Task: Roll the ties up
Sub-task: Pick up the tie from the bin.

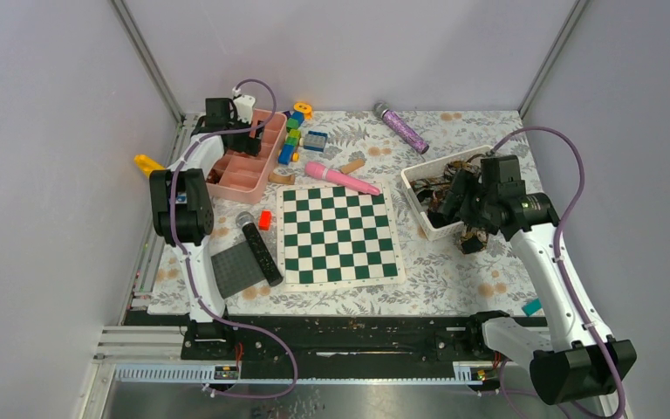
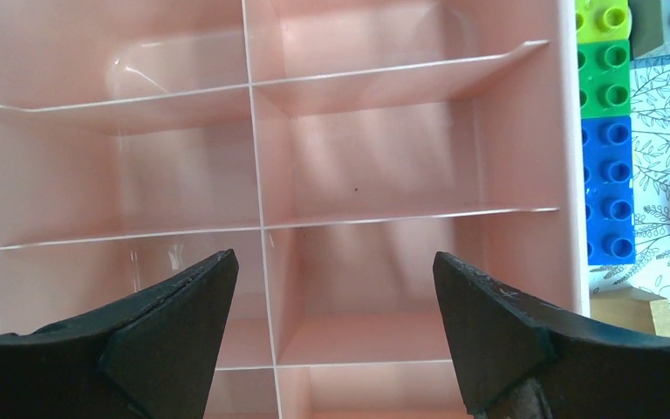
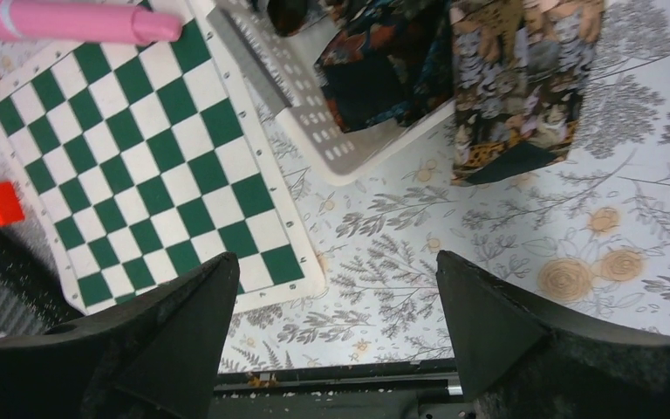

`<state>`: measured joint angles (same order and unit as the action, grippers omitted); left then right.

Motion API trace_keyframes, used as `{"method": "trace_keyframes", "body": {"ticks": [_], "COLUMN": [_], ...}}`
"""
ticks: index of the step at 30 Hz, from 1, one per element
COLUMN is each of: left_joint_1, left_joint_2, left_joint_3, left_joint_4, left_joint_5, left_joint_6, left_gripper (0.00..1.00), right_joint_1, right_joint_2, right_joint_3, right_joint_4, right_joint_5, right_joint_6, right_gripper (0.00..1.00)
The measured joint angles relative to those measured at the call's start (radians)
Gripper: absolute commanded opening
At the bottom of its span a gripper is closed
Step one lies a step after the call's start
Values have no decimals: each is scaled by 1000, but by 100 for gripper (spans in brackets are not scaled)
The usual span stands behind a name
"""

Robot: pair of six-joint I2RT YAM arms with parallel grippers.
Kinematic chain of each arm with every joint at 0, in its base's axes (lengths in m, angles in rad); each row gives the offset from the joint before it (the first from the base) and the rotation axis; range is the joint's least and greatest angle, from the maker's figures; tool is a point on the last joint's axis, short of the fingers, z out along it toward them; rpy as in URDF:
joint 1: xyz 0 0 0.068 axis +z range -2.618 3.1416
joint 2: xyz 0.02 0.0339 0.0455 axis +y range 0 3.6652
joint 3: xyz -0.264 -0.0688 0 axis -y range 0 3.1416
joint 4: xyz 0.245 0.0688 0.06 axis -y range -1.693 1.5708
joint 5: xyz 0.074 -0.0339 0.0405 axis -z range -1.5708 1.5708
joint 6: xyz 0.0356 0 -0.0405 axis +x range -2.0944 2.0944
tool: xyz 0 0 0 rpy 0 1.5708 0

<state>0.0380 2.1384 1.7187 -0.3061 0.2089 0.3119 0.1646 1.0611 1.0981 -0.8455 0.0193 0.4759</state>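
Observation:
Several dark patterned ties [image 1: 443, 186] lie heaped in a white basket [image 1: 419, 172] at the right. In the right wrist view a tan and brown tie [image 3: 523, 78] hangs over the basket's rim [image 3: 331, 140] onto the floral cloth, beside a darker tie [image 3: 384, 61]. My right gripper [image 3: 338, 255] is open and empty, raised over the cloth just in front of the basket [image 1: 452, 208]. My left gripper [image 2: 333, 255] is open and empty too. It hovers above the bare compartments of a pink divided tray [image 2: 523, 175] at the back left [image 1: 246, 144].
A green and white chessboard [image 1: 338, 234] lies mid-table, with a pink wand [image 1: 342, 177] behind it. A black microphone [image 1: 259, 249], a grey baseplate [image 1: 235, 269] and a red cube [image 1: 264, 220] sit to its left. Toy bricks [image 1: 290, 140] and a purple glitter microphone [image 1: 399, 127] lie at the back.

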Motion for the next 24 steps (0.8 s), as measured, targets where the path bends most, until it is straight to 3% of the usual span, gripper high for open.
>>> {"method": "trace_keyframes", "body": {"ticks": [13, 19, 24], "left_joint_1": [8, -6, -31], "left_joint_2": [-32, -171, -314], "left_joint_3": [-70, -156, -184], "left_joint_4": [-2, 1, 0], "left_joint_5": [-5, -34, -64], "left_joint_6": [-43, -134, -297], "left_gripper": [88, 88, 88], "right_joint_1": [-107, -114, -115], "right_joint_2": [89, 141, 201], "right_joint_3": [79, 96, 115], "right_joint_4": [-34, -15, 6], "right_joint_5": [109, 123, 167], "right_joint_6": [34, 61, 72], "right_gripper": [92, 91, 91]}}
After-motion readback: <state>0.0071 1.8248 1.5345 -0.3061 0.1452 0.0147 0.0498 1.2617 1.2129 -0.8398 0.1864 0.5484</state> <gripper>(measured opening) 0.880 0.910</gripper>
